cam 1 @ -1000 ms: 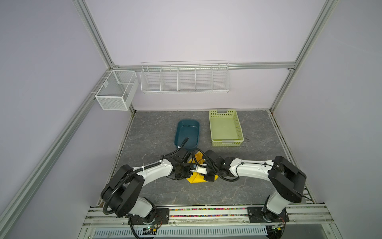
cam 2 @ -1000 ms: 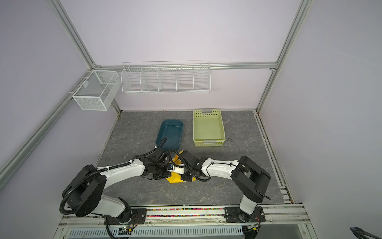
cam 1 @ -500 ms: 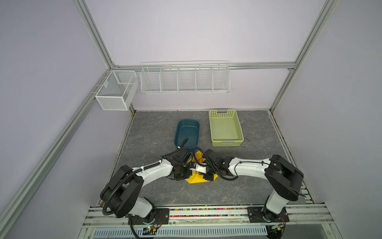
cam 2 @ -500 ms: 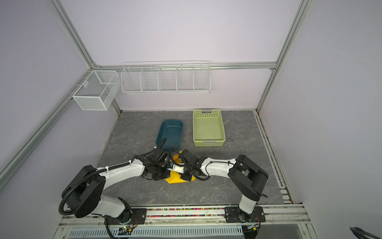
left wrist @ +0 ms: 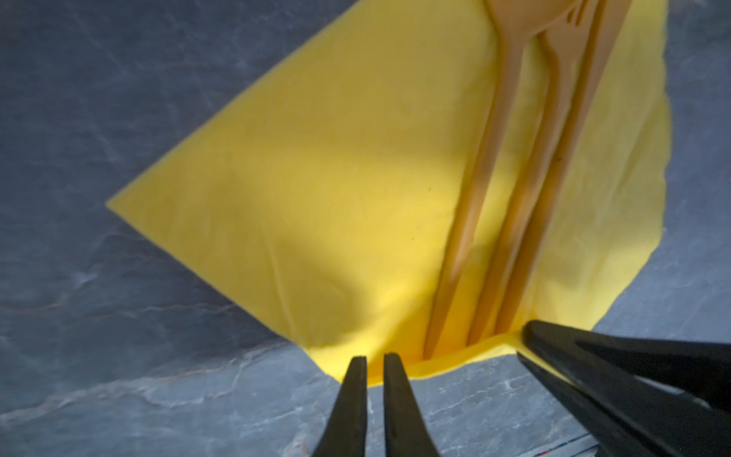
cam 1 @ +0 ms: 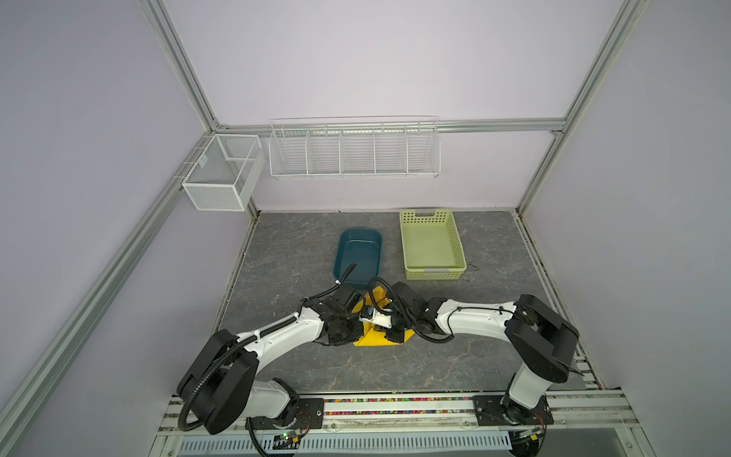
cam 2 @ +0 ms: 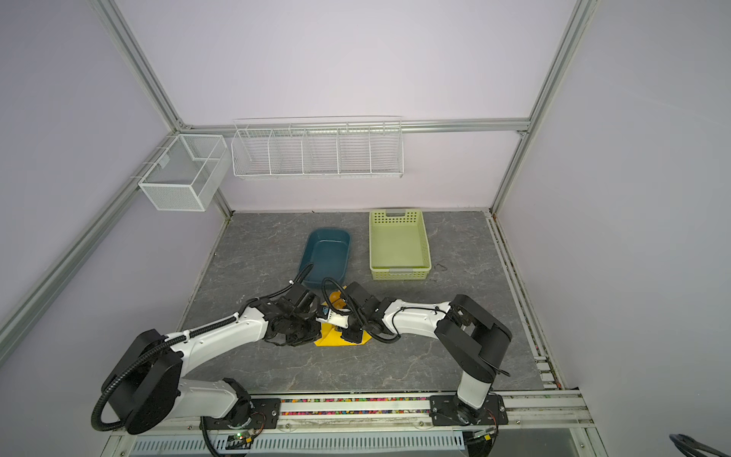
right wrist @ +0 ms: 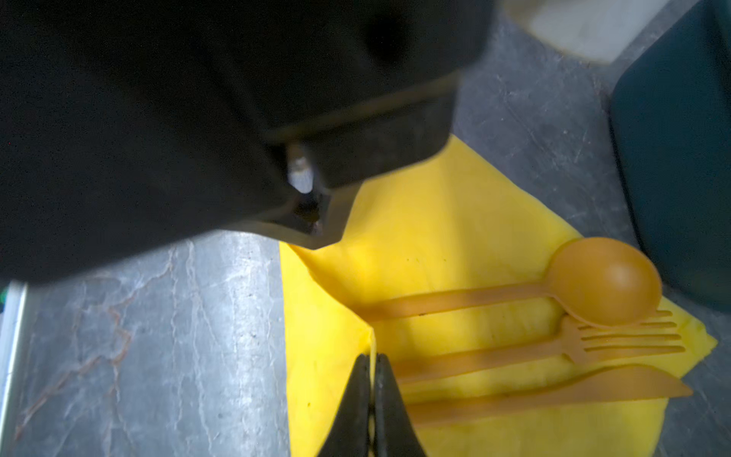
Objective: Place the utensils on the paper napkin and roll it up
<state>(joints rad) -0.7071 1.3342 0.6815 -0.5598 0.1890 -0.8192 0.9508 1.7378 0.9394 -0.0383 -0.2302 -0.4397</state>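
The yellow paper napkin (cam 1: pixel 375 339) (cam 2: pixel 336 339) lies at the table's front middle, between my two wrists. On it rest the utensils side by side: spoon (right wrist: pixel 601 281), fork (right wrist: pixel 613 342) and knife (right wrist: pixel 593 389). Their handles (left wrist: pixel 514 198) run toward a raised fold of the napkin (left wrist: pixel 316 178). My right gripper (right wrist: pixel 371 358) is shut on that upturned edge of the napkin (right wrist: pixel 435 237). My left gripper (left wrist: pixel 374 357) stands at the same edge, its fingers a narrow slit apart with nothing between them. In both top views the fingertips are hidden under the wrists.
A teal tub (cam 1: pixel 358 257) (right wrist: pixel 680 158) stands just behind the napkin, close to the spoon's bowl. A pale green perforated basket (cam 1: pixel 431 245) sits to its right. White wire racks (cam 1: pixel 354 148) (cam 1: pixel 221 172) hang on the back wall and left rail.
My left gripper's fingers have parted a little at the napkin's edge. Both arms have stayed almost in place over the napkin.
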